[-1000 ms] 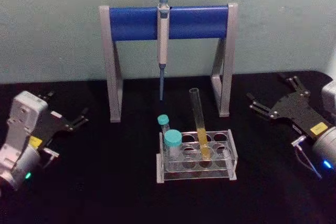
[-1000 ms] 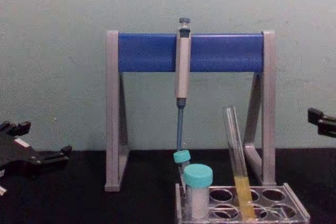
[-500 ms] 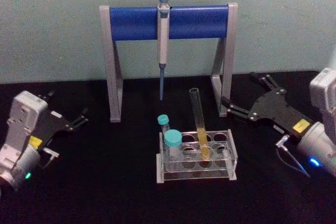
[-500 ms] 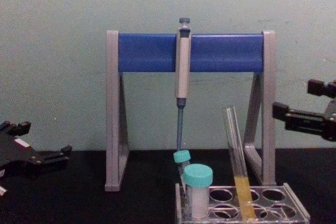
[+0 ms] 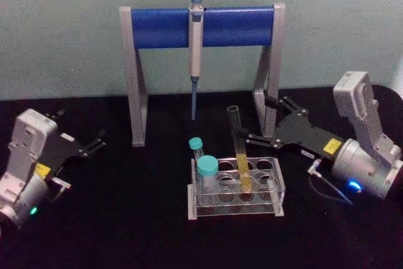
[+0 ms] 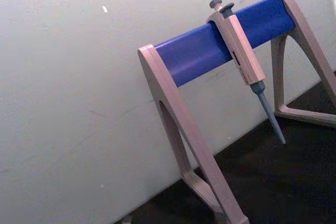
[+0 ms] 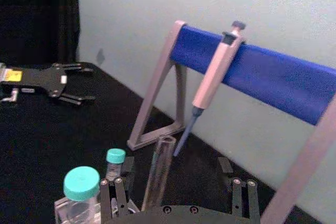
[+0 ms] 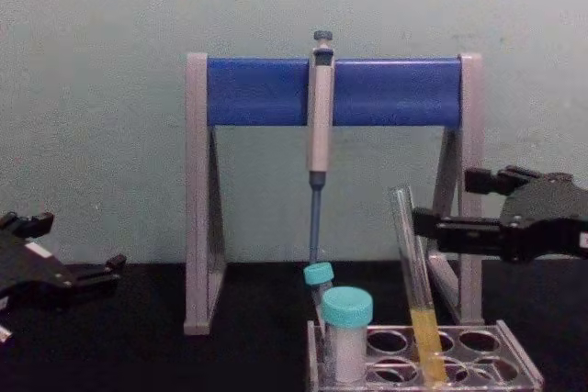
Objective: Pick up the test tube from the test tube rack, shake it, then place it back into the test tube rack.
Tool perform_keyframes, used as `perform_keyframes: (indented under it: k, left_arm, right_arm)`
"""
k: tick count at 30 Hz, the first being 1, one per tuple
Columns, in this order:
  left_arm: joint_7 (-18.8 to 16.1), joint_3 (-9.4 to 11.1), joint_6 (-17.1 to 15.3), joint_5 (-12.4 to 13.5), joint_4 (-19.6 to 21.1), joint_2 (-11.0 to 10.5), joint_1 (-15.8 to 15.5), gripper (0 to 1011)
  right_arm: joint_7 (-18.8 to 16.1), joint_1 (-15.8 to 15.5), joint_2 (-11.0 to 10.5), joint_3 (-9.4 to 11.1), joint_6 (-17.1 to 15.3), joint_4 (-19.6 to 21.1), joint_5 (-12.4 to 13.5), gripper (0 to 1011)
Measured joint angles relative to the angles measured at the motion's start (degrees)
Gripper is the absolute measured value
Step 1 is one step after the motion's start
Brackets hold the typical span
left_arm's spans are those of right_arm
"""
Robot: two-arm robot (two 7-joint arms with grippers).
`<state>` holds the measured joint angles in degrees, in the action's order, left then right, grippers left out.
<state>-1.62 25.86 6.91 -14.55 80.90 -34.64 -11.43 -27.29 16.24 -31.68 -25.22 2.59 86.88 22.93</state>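
1. Head view, test tube [image 5: 239,149]: it stands in the test tube rack [image 5: 236,209] at lower centre of frame, in a hole near the rack's middle; the row cannot be told. The yellow liquid sits low. The long axis is near upright, with the open mouth leaning toward upper left.
2. Right pincer [image 5: 258,119]: right of centre, spread wide and holding nothing. It points toward frame left at the tube's bare upper glass. In the chest view its near finger reaches the tube [image 8: 415,282] from the right, above the liquid.
3. Right wrist view: the tube [image 7: 157,174] rises between the two fingers [image 7: 114,195], closer to the one on the capped-tube side. You can see no contact.
4. Left pincer [image 5: 82,127]: far left of frame, over the black worktop [image 5: 126,218], spread and empty, well apart from the rack. The right arm is much the nearer.
5. Edges: the pipette stand [image 5: 201,26] puts its right leg just behind the far finger. Two teal-capped tubes [image 5: 206,167] stand to frame left of the task tube. The pipette [image 5: 196,42] hangs behind, its tip above the rack.
6. Judgement: the step in hand is the grasp. Centre the glass before closing, then lift along the tube's lean. Room is open above, tight toward the stand leg.
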Motion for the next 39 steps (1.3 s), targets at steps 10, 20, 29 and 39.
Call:
perform_keyframes:
  k: [10, 20, 29, 39]
  left_arm:
    - [0.0, 0.0, 0.0, 0.0, 0.0, 0.0, 0.0, 1001]
    - [0.0, 0.0, 0.0, 0.0, 0.0, 0.0, 0.0, 1001]
    - [0.0, 0.0, 0.0, 0.0, 0.0, 0.0, 0.0, 1001]
    - [0.0, 0.0, 0.0, 0.0, 0.0, 0.0, 0.0, 1001]
  right_arm:
    - [-3.5, 3.1, 1.4, -1.3, -5.8, -2.0, -0.2, 1000]
    - [-5.0, 5.1, 2.9, -2.0, -8.9, -4.1, 0.7, 1000]
    - [-5.1, 5.7, 3.7, -2.2, -9.9, -5.4, 2.2, 1000]
    - [-4.3, 5.8, 3.9, -2.2, -10.6, -6.0, 3.3, 1000]
